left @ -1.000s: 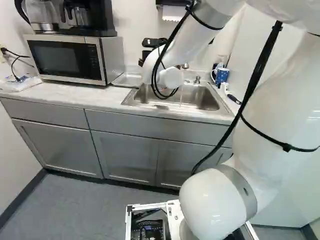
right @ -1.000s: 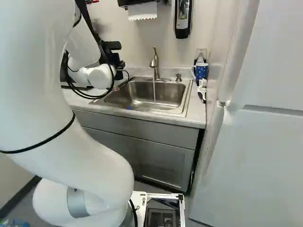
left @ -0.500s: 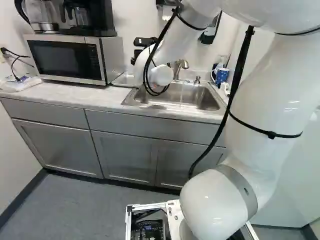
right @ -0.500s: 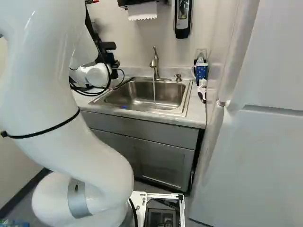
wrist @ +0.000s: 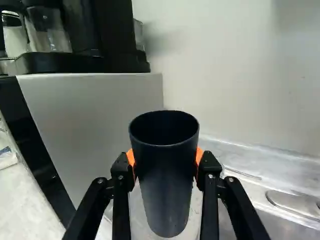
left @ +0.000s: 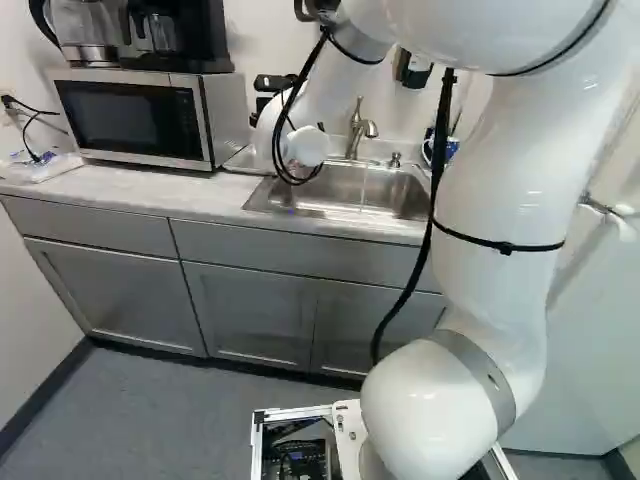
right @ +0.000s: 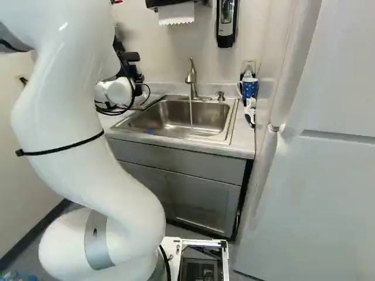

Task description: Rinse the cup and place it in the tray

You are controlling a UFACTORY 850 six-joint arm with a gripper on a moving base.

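Observation:
Beside the microwave, the black end of my gripper (right: 133, 70) shows past the white wrist in the left base view; its fingertips are hidden there. In the wrist view, the gripper (wrist: 166, 167) is shut on a dark cup (wrist: 167, 195), an orange pad on either side. The cup stands roughly upright, its mouth up and its inside dark. A tray (left: 243, 161) lies on the counter between microwave and sink, partly hidden by the wrist. Water runs from the faucet (right: 191, 78) into the sink (right: 176, 120), away from the cup.
The microwave (left: 150, 118) with a coffee maker (left: 175, 35) on top stands left of the sink. A blue mug (right: 249, 88) and a white-and-black brush (right: 250, 112) are at the sink's right. A white fridge-like panel (right: 316, 187) rises at the right.
My arm has swung left, away from the faucet and toward the microwave, carrying the wrist with it. More of the faucet now shows in the left base view. The base has stayed put.

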